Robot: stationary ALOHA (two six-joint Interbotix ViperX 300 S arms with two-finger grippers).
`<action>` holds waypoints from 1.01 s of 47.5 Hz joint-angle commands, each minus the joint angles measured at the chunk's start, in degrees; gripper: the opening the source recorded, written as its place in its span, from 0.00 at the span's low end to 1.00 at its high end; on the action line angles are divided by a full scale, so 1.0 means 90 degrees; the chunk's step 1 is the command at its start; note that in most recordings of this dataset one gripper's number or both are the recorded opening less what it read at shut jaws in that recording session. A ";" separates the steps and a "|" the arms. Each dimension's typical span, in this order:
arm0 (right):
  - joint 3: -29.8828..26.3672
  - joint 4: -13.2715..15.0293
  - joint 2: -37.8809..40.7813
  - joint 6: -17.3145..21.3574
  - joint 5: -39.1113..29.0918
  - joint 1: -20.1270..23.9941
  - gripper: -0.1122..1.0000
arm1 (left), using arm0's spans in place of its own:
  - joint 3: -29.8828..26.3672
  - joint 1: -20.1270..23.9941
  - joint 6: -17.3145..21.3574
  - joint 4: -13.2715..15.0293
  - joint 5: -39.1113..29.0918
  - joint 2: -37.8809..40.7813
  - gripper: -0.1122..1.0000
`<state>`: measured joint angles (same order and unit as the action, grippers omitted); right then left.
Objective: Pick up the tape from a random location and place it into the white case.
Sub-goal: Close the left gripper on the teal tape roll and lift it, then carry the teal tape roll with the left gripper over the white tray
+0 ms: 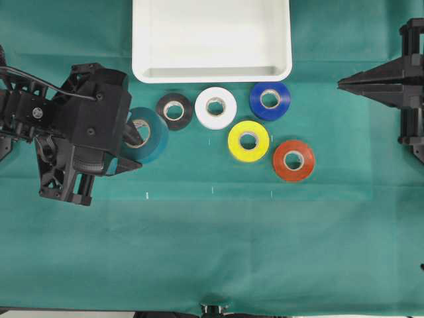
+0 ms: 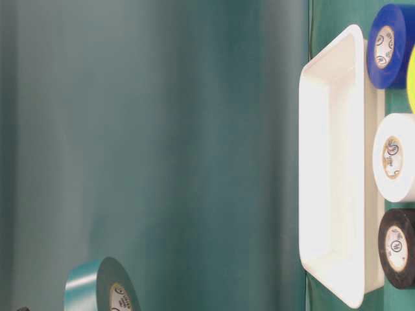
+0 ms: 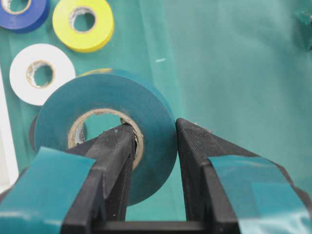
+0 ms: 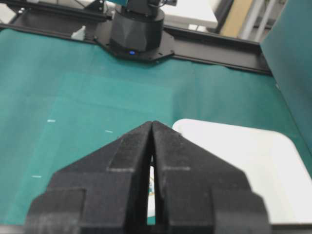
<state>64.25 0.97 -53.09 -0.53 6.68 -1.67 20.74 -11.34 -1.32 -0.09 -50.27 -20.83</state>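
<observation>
We see the left gripper [image 3: 155, 146] pinching the tape [image 3: 105, 95] through its wall, one finger inside the core; overhead, the arm hides part of the roll, left of the black roll [image 1: 174, 110] and below the white case [image 1: 212, 71]. The right gripper [image 4: 152, 127] is pressed together.

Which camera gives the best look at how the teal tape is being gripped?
The left wrist view: the teal tape fills it, one finger through its core, one outside. Overhead, the arm hides half the roll. Table-level shows only its upper part. The right wrist view misses it.
</observation>
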 commanded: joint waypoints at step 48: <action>-0.0176 0.0010 0.0039 -0.0020 0.0010 -0.0010 0.10 | 0.0312 0.1885 0.0039 -0.0020 0.0010 -0.0518 0.31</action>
<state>64.25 0.97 -53.09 -0.62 6.59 -1.67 23.38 2.72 -1.14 -0.09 -50.45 -23.99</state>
